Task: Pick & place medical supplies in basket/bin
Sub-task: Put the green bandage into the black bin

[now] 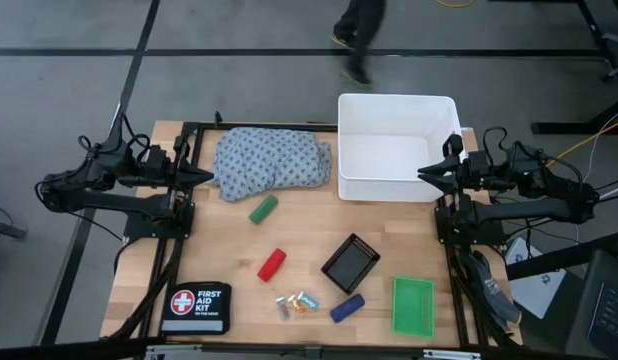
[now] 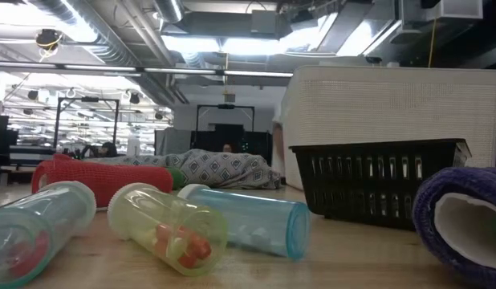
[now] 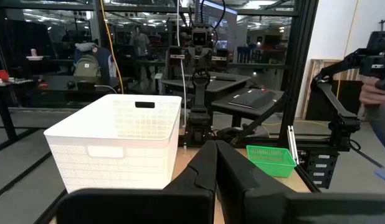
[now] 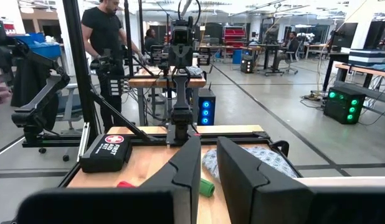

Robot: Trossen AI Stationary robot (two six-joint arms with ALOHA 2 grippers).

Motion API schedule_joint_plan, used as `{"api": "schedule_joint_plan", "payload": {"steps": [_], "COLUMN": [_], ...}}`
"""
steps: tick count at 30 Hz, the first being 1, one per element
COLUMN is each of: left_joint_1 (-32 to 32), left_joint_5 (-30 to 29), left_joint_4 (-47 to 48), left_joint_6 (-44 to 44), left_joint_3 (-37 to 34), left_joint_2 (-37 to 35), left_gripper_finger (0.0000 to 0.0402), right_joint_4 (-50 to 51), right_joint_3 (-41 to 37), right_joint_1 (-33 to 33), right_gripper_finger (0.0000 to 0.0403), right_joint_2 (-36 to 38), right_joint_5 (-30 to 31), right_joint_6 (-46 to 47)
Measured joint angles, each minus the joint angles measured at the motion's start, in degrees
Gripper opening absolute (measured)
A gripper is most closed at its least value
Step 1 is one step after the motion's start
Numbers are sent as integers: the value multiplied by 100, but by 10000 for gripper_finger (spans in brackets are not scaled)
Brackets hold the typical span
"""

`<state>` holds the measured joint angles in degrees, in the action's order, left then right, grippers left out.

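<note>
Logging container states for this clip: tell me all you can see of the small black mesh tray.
The black mesh tray is small, rectangular, dark, with gridded bottom and slotted walls like plastic. It sits upright, turned diagonally on the wooden table, looking empty. The blue roll lies near one corner, the green tray nearby; nothing visibly touches it.

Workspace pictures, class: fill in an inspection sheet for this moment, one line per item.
Surface: wooden table, level.
Job's things: dotted cloth beside the white tub; green roll, red roll, blue roll, small vials, black mesh tray and green tray all lie apart on the wood.
Clutter: first aid pouch at a corner.
Hands: left hand and right hand wait at opposite table edges, holding nothing.
Cables: yellow cable off the table.
Surroundings: person beyond the table.
</note>
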<state>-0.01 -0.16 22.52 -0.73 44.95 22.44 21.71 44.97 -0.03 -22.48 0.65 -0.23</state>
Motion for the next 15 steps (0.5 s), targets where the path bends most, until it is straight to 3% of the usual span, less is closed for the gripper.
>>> {"api": "schedule_joint_plan", "payload": {"steps": [6, 15], "left_joint_1": [0, 2], "left_joint_5": [-68, -932], "left_joint_4": [-50, -519], "left_joint_6": [0, 4], "left_joint_3": [-1, -2], "left_joint_2": [1, 0], "left_gripper_finger": [6, 6], "right_joint_4": [8, -23], "right_joint_3": [0, -2], "right_joint_1": [0, 0], "right_gripper_finger": [56, 56], "right_joint_2": [-35, -159], "right_joint_5": [0, -1], "right_joint_6": [53, 278]}}
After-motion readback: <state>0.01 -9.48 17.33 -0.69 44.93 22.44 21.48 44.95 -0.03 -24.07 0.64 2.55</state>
